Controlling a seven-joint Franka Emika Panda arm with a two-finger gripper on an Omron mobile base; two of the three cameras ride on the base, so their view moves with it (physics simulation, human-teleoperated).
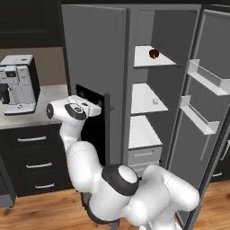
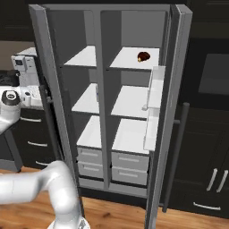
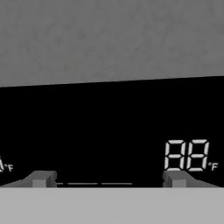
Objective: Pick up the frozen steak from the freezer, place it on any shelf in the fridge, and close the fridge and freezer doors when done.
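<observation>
Black dispenser panel (image 3: 109,131) fronts the wide-open jaws; coffee machine (image 1: 18,85) nearby.

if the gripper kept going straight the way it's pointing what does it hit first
Most likely the black dispenser panel on the freezer door: the open gripper faces it squarely, its temperature display close ahead, though exact depth is unclear.

Steak (image 1: 153,53) dark red-brown on white shelf (image 1: 144,59); doors (image 1: 94,67) grey, one with black panel (image 3: 109,131), white digits. Drawers (image 1: 33,157) black, floor (image 1: 40,211) wood-brown, coffee machine (image 1: 18,85) white and black.

Dark drawer cabinets (image 1: 33,164), grey counter (image 1: 38,117) — coffee machine (image 1: 18,84), wood floor (image 1: 40,211)
</observation>
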